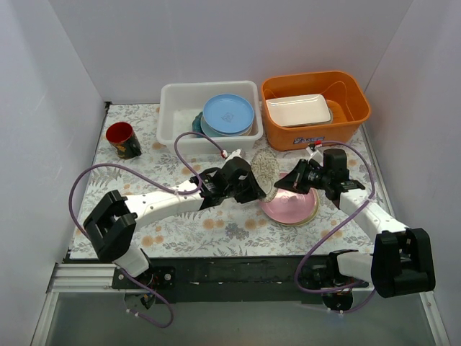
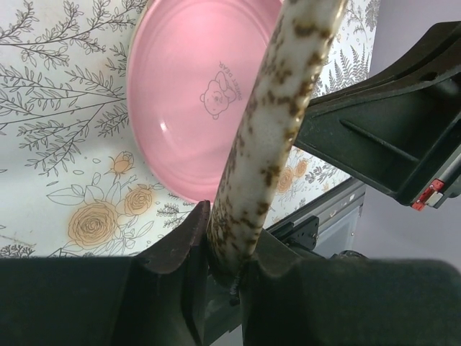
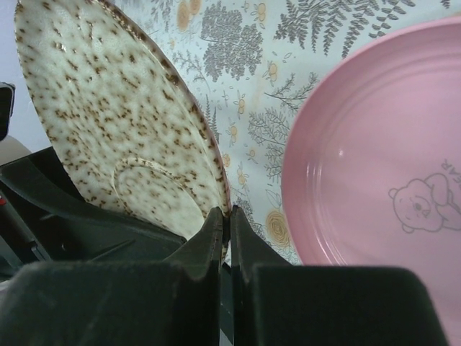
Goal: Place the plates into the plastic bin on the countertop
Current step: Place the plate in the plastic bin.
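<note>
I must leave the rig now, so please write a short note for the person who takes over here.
Left gripper: shut on the speckled plate, held on edge above the countertop.
Right gripper: shut on the same plate's rim.
Done: light blue plate lies in the plastic bin, on others.
Left to do: speckled plate, then pink plate on the countertop.

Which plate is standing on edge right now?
The speckled plate, pinched at its rim in the left claw and held upright. The pink plate lies flat, and the light blue plate lies in the plastic bin.
</note>
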`<state>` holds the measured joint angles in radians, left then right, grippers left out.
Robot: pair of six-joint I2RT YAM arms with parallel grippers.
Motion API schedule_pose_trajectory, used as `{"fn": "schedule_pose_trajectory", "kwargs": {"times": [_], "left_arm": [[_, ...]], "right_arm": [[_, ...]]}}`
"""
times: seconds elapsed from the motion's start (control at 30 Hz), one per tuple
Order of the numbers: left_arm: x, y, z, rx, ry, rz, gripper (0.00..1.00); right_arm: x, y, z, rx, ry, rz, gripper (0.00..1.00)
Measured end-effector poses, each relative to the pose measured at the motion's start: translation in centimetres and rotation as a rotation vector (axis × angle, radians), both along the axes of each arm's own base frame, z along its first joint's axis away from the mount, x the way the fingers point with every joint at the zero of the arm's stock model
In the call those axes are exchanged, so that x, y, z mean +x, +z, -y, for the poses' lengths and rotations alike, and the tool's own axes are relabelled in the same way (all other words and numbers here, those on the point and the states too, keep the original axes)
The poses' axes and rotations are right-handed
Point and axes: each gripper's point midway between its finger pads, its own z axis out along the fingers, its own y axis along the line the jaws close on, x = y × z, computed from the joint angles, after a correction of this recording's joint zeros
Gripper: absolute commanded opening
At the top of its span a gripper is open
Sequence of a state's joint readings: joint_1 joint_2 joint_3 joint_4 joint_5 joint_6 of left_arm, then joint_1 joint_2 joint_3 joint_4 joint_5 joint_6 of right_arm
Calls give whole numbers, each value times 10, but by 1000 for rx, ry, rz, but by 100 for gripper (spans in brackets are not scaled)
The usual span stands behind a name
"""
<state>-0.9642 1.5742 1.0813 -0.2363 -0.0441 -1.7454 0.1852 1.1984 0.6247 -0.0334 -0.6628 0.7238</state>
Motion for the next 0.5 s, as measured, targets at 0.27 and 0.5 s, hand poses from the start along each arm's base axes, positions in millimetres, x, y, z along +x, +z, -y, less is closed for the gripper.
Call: {"fn": "schedule_pose_trajectory", "kwargs": {"times": [0.27,0.5], "left_arm": [[-3,8,-11,-12,28,12,0],[-9,-18,-30,79,54,-28,0]], "right_arm": [[-3,14,-11,68,46,16,61],[-4,30,-12,89,58,78,84]]}}
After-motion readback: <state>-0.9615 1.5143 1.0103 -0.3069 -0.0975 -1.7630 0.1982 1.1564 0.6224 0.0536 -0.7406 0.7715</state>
